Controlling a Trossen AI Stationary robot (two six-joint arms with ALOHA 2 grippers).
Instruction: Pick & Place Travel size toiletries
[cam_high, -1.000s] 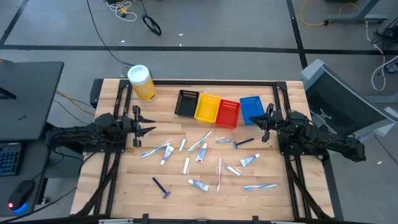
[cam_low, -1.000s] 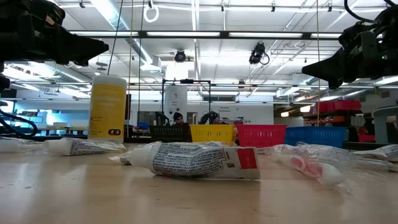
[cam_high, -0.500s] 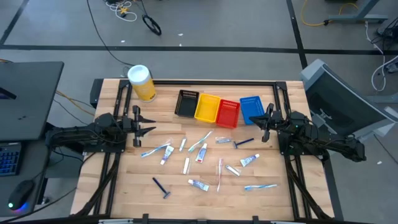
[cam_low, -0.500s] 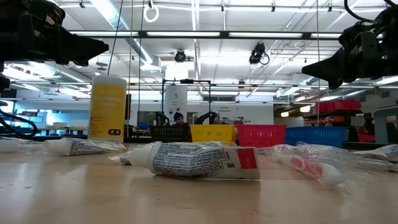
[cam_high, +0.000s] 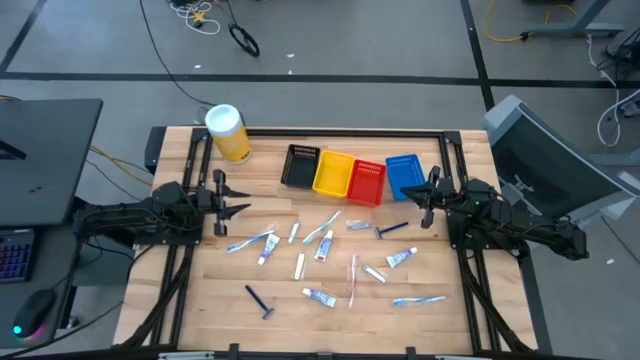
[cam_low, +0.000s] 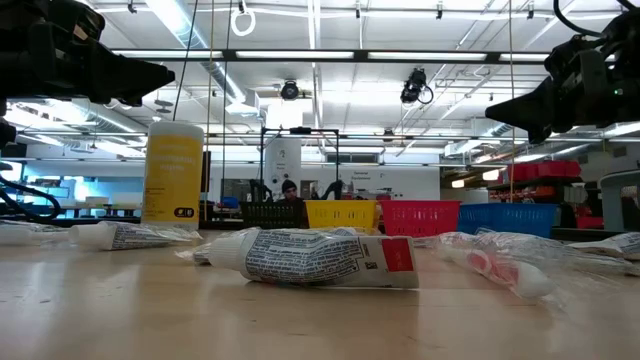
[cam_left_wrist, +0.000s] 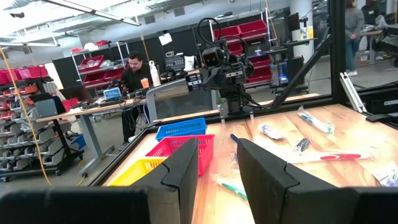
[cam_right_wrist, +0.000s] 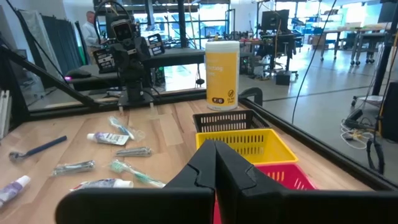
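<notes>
Reaching into the travel size toiletries strewn over the middle of the bench, I could pinch two at once where tubes and toothbrushes lie touching; a flat toothbrush might slip out. My left gripper, at the left edge, has its fingers spread; my right gripper, at the right edge, has them pressed together. I count two razors, roughly four toothbrushes and four tubes; at the far edge, four baskets; at the far left corner, one canister.

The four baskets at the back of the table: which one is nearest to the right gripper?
The blue basket. It ends the row on the right gripper's side; the red, yellow and black baskets lie farther away.
</notes>
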